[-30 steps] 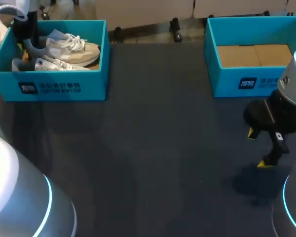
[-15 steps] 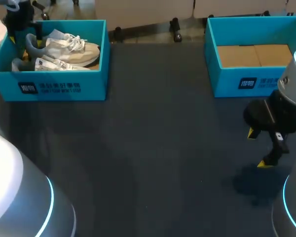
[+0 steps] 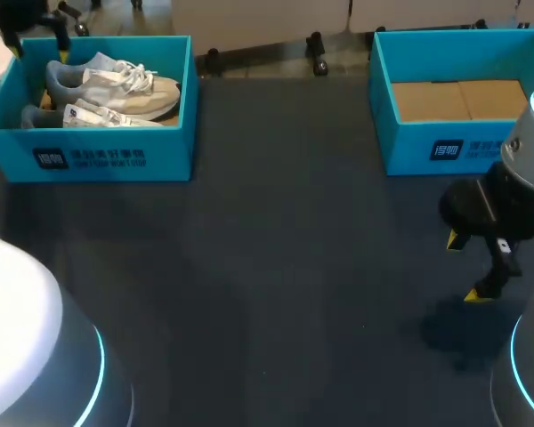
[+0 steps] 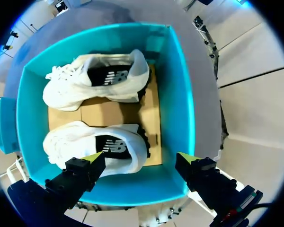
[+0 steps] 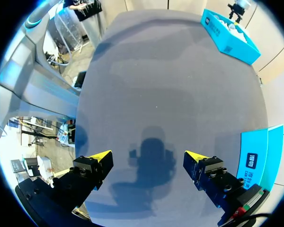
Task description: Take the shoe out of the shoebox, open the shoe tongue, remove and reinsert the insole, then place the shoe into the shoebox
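In the shoebox (image 3: 98, 160), one shoe (image 4: 97, 80) lies beside the other shoe (image 4: 97, 144) on the cardboard floor, toes pointing the same way. The left gripper (image 4: 139, 158) hangs above the shoebox at its heel end, fingers spread wide and holding nothing. The right gripper (image 5: 148, 155) is well apart from the shoebox, over the bare table (image 3: 294, 267) just in front of the other box (image 3: 427, 151), fingers likewise apart and empty.
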{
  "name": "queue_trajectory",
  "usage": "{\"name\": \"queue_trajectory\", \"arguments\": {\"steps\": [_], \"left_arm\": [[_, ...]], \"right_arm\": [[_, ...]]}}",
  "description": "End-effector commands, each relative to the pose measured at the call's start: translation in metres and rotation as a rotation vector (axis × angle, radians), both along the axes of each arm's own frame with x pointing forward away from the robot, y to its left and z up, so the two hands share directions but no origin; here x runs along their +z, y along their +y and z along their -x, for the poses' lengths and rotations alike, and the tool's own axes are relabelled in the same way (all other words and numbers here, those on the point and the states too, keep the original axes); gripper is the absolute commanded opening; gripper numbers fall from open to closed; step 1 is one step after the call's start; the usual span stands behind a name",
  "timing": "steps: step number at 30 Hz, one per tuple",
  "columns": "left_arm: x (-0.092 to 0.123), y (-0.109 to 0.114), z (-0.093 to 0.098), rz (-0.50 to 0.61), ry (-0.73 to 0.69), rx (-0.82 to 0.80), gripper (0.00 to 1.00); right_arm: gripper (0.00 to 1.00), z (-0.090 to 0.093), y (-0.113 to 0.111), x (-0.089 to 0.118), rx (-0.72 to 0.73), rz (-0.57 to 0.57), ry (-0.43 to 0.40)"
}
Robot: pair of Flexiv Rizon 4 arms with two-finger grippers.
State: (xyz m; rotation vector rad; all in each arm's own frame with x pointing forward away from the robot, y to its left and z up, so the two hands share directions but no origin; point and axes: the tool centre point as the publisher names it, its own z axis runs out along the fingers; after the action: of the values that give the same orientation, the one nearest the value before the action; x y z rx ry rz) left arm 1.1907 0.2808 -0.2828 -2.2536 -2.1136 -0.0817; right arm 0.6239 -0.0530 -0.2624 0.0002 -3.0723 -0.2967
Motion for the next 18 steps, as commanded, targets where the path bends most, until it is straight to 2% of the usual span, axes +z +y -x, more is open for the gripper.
{"name": "queue_trajectory", "arguments": {"steps": [1, 8, 18], "left_arm": [[0.022, 0.001, 0.036, -0.001, -0.048, -0.003, 1.0], [0.041, 0.006, 0.065, 0.001, -0.041, -0.015, 1.0], [0.048, 0.012, 0.098, -0.002, -0.016, -0.044, 1.0]], "right_arm": [[1.0, 0.0, 0.0, -0.001, 0.0, 0.002, -0.001], [1.0, 0.0, 0.0, -0.001, 0.0, 0.002, -0.001], [1.0, 0.0, 0.0, -0.001, 0.0, 0.002, -0.001]]}}
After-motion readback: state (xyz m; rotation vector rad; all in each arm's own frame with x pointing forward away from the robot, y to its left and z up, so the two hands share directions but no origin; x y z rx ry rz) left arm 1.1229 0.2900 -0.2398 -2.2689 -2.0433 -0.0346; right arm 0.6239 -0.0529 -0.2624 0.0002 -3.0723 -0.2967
